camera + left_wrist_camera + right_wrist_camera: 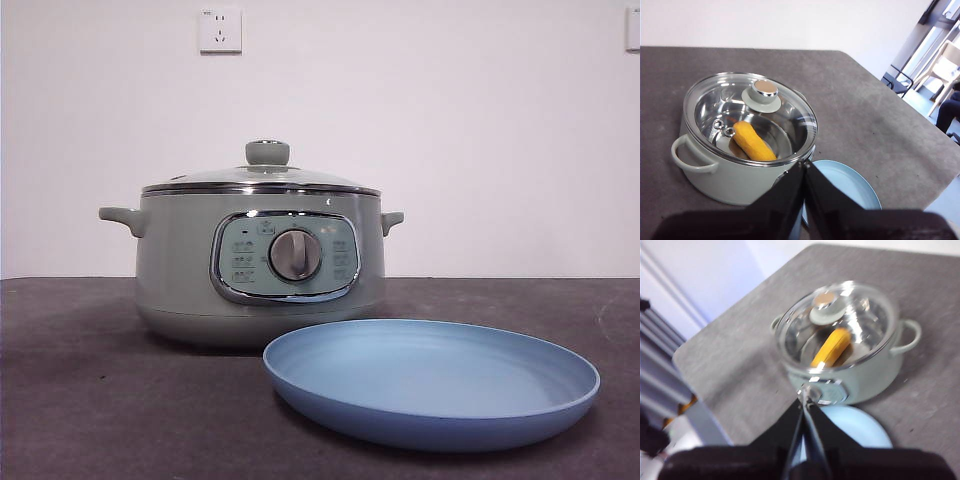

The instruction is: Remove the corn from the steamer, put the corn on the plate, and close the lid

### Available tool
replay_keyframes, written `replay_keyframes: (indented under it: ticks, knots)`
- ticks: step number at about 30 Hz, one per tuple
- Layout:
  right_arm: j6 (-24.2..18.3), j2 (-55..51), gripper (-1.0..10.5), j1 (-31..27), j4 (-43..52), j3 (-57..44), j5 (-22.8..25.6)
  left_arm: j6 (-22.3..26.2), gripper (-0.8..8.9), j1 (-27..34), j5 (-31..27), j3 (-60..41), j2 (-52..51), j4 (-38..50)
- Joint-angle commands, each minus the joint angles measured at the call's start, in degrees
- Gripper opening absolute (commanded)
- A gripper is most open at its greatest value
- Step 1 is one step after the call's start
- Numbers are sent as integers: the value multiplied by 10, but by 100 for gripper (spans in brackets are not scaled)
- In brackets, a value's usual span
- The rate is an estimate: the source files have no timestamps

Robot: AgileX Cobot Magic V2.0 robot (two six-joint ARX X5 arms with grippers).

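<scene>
The sage-green steamer stands on the dark table with its glass lid on, knob on top. The corn lies inside the pot, seen through the lid in both wrist views. The empty light-blue plate lies in front of the steamer, a little to its right. My left gripper is shut and empty, high above the plate's near side. My right gripper is shut and empty, also high, out in front of the steamer. Neither arm shows in the front view.
The grey table runs wide around the pot. A white wall with a socket is behind. In the left wrist view the table's edge lies beyond the plate, with chairs past it.
</scene>
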Motion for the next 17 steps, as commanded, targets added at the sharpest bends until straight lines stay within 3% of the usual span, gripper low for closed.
replay_keyframes:
  ticks: [1, 4, 6, 8, 9, 11, 13, 17]
  knots:
    - [-14, 3, -7, 13, -7, 0, 1, 13, -6, 0, 2, 3, 4, -2]
    - [-14, 3, 6, 16, -7, 0, 2, 10, 17, 0, 2, 3, 5, -2]
    - [-13, 3, 43, 16, -7, 0, 2, -2, 195, 0, 2, 3, 5, -2]
    - [-11, 3, 188, 16, -7, 0, 2, -8, 486, 0, 2, 3, 5, -1]
    - [-11, 3, 266, 16, -7, 0, 2, -8, 559, 0, 2, 3, 5, 0]
    - [-12, 3, 463, 16, -7, 0, 2, -8, 570, 0, 3, 3, 5, 2]
    - [-11, 3, 573, 16, -7, 0, 2, -8, 570, 0, 3, 3, 5, 3]
    - [-12, 3, 570, 16, -7, 0, 2, -8, 570, 0, 3, 3, 5, 12]
